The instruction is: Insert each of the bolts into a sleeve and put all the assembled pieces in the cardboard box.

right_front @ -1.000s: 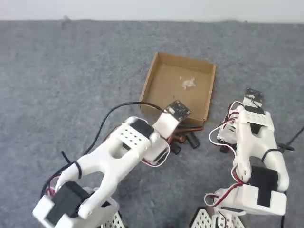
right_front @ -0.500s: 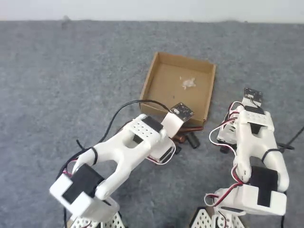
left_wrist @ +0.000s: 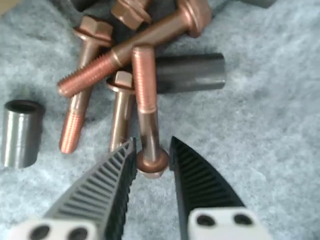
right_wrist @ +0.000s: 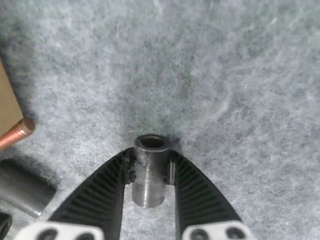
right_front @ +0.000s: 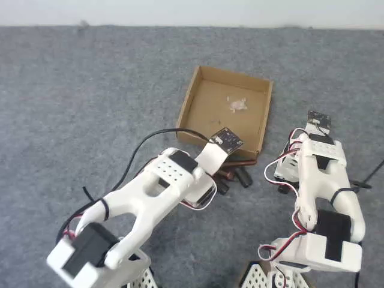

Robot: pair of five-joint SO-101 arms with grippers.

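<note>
Several copper bolts [left_wrist: 120, 60] and dark sleeves [left_wrist: 187, 73] lie heaped on the grey carpet just in front of the cardboard box [right_front: 192, 96]. My left gripper [left_wrist: 151, 145] is down at this heap [right_front: 234, 174], part open around the flanged head of one bolt [left_wrist: 147, 105] whose threaded end rests across a sleeve. One more sleeve [left_wrist: 20, 132] stands apart. My right gripper [right_wrist: 150, 156] is shut on a dark sleeve [right_wrist: 149, 172], held upright-looking with its bore open toward the carpet ahead. The right arm [right_front: 321, 174] stands to the right of the box.
A small white scrap [right_front: 238, 105] lies inside the box. Beside my right gripper are another sleeve [right_wrist: 22, 187], a bolt's threaded tip [right_wrist: 15, 132] and the box's corner [right_wrist: 7, 105]. Bare carpet spreads to the left and beyond.
The left arm's elbow and shoulder links shifted right and then back left, while its gripper stayed over the bolt heap. The right arm has kept still.
</note>
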